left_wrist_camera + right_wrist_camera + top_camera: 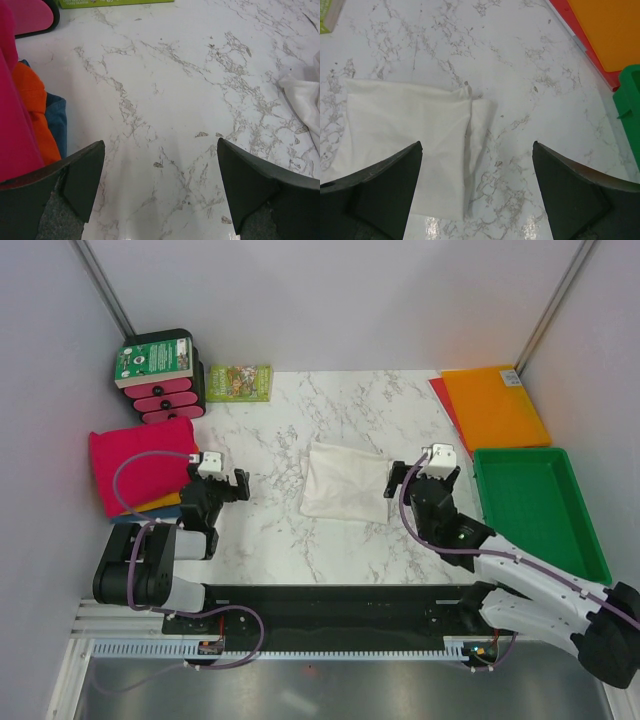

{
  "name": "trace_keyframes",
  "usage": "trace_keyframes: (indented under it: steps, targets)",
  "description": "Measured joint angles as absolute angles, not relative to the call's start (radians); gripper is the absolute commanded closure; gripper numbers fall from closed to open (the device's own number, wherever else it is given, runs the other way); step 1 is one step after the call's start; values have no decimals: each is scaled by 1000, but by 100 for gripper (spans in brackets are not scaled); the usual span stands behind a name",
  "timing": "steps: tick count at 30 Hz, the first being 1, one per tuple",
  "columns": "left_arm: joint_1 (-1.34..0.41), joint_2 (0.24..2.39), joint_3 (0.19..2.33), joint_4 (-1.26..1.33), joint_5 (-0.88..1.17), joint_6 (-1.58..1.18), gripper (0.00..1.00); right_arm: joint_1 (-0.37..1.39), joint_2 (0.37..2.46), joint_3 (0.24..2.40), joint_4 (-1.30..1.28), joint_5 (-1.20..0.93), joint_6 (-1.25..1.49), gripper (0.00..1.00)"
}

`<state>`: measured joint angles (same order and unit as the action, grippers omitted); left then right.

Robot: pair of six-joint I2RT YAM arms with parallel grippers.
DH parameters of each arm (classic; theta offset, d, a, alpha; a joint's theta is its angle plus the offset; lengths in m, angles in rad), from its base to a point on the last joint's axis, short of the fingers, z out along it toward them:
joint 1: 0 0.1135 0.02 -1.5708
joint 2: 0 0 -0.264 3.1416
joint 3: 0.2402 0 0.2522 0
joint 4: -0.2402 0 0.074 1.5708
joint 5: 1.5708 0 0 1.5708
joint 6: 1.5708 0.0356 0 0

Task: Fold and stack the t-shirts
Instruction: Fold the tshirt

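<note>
Where left gripper (157, 147) and right gripper (477, 145) gape empty: either side of folded white t-shirt (345, 482)
Left: magenta-topped t-shirt pile (140, 470)
Right: green tray (535, 510), orange sheet (495, 405)

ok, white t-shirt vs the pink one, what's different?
Colour: the white t-shirt is plain white, the pink t-shirt magenta.
Place: the white t-shirt lies alone in the middle, the pink t-shirt at the left side.
Stacking: the white one rests directly on the table; the pink one tops an orange shirt and a blue shirt.
Shared: both folded, neither gripped.
</note>
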<state>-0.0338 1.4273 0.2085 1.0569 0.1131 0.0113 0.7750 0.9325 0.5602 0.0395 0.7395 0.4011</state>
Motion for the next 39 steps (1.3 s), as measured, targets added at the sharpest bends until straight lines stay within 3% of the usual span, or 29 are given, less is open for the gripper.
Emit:
trace_keyframes:
  steps: [11,17,18,19,20,21,22,28,31,32,34,36,37,38,39]
  targets:
    - [-34,1428,208,1057,95,11,0,775,1224,952,-285,810,436,2]
    - [-34,1428,208,1057,94,11,0,780,1228,992,-400,804,525,4]
    - [-34,1428,208,1057,94,11,0,781,1228,992,-414,812,536,8]
    - [-34,1428,208,1057,94,11,0,781,1228,993,-422,816,545,19]
    - [-34,1428,208,1057,94,11,0,781,1228,994,-432,822,557,56]
    - [-34,1428,208,1057,94,11,0,781,1230,994,-437,830,570,86]
    - [-34,1428,208,1057,94,11,0,781,1237,996,-443,839,587,100]
    - [-33,1428,210,1056,119,12,0,783,1422,1042,-443,809,664,99]
    - [-30,1348,233,916,190,27,0,801,1569,1116,-436,755,646,81]
    - [-36,1312,281,803,210,29,0,811,1618,1148,-433,735,635,61]
    - [-57,1301,456,547,237,28,0,822,1677,1196,-419,696,611,56]
    - [-75,1345,684,311,262,29,0,828,1715,1233,-402,665,599,71]
    - [-83,1365,778,222,273,32,0,829,1735,1259,-394,648,593,91]
    - [-91,1377,847,152,281,39,0,829,1750,1275,-382,642,585,100]
    - [-97,1379,894,90,295,51,0,828,1771,1299,-369,636,594,100]
